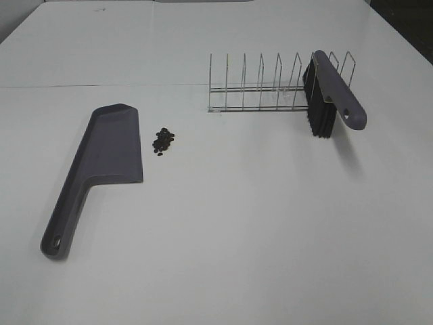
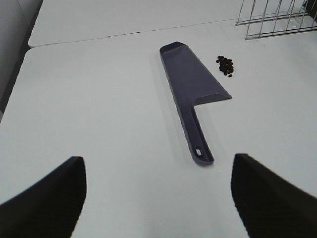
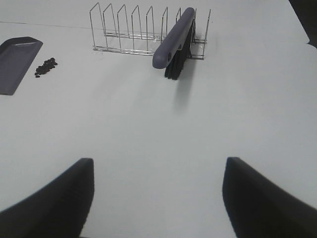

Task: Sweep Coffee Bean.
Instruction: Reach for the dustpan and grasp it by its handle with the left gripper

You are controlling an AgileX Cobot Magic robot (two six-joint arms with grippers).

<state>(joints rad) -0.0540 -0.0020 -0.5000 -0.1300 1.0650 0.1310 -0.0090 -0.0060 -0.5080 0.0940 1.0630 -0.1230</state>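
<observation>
A small heap of dark coffee beans lies on the white table, just right of the grey-purple dustpan, which lies flat with its handle toward the front. The beans and dustpan also show in the left wrist view, well ahead of my open left gripper. The grey-purple brush with black bristles leans in the wire rack. In the right wrist view the brush sits far ahead of my open right gripper. Neither gripper holds anything, and neither shows in the high view.
The wire rack stands at the back right of the table. A seam runs across the table behind the dustpan. The table's dark right edge is at the far corner.
</observation>
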